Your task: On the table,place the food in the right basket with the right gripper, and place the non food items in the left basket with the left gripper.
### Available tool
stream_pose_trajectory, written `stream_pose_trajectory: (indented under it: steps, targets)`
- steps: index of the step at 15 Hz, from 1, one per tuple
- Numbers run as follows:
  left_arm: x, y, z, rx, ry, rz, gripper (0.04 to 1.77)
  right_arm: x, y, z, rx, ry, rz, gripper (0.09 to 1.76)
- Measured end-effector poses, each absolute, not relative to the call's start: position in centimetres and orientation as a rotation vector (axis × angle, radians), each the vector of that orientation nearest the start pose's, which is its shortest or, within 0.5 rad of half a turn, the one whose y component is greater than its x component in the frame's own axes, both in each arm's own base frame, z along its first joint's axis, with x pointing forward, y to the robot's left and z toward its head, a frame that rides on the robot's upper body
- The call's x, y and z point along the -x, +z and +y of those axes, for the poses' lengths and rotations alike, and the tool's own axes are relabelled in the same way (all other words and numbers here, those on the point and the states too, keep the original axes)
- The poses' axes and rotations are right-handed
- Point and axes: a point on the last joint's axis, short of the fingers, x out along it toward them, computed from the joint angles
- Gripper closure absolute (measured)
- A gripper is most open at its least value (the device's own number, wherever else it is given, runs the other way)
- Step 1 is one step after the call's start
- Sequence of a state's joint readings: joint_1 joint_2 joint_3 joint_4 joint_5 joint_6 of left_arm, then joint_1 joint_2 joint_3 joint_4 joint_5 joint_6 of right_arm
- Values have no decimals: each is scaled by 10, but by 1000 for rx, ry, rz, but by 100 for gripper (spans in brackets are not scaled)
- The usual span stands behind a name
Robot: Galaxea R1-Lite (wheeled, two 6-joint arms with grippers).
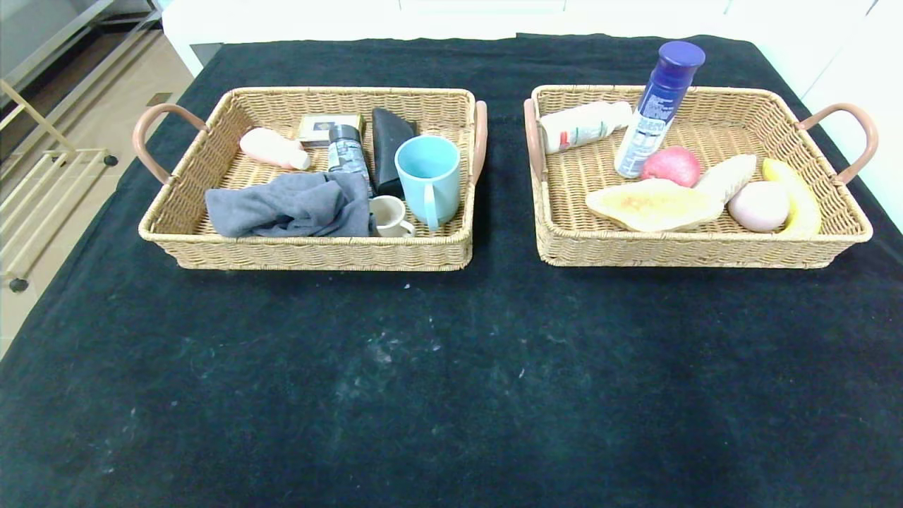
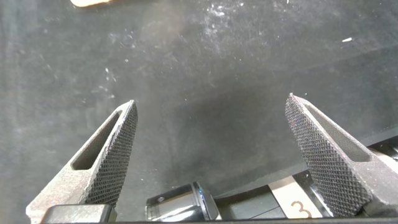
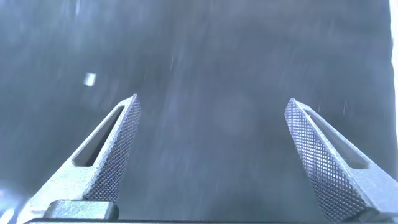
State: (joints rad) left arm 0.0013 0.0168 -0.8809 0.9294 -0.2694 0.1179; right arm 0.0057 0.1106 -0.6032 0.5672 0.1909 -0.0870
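Observation:
The red-pink peach (image 1: pixel 670 166) and the pale tan croissant (image 1: pixel 726 178) lie inside the right basket (image 1: pixel 705 243), next to a yellow banana (image 1: pixel 797 197) and a pale pink ball (image 1: pixel 758 206). The left basket (image 1: pixel 310 250) holds non-food things. Neither arm shows in the head view. In the left wrist view my left gripper (image 2: pixel 211 106) stands open over bare black cloth of the table (image 1: pixel 451 381), with nothing between its fingers. My right gripper (image 3: pixel 212 102) is open too, over bare cloth, holding nothing.
The left basket holds a grey cloth (image 1: pixel 289 204), a blue mug (image 1: pixel 428 176), a small white cup (image 1: pixel 390 216), a dark spray can (image 1: pixel 347 152) and a pink bottle (image 1: pixel 274 149). A blue spray can (image 1: pixel 659 106), a white bottle (image 1: pixel 584 125) and a flat yellow piece (image 1: pixel 652 204) sit in the right basket.

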Motion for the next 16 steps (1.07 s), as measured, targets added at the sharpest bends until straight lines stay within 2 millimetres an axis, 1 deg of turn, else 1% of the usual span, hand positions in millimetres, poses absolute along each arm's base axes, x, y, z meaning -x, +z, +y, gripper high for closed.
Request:
stream_pose_trajectory:
  steps: [2, 4, 6, 9, 11, 13, 16]
  targets:
    - [131, 175, -6, -109, -244, 29, 9, 63, 157, 4, 89, 192, -28, 15]
    - [111, 170, -4, -115, -181, -17, 9, 50, 138, 4, 94, 185, -80, 15]
    - [88, 164, -3, -122, -134, -93, 9, 42, 121, 3, 98, 161, -87, 15]
    - [58, 137, -3, -126, -106, -95, 9, 31, 102, 3, 126, 123, -112, 15]
    - [46, 119, -2, -125, -99, -52, 9, 26, 90, 2, 142, 72, -102, 15]
    - [38, 104, -2, -124, -96, -18, 9, 24, 82, 1, 149, 52, -58, 15]
    - [30, 87, -1, -117, -63, 20, 9, 23, 77, 1, 135, 52, -20, 15]
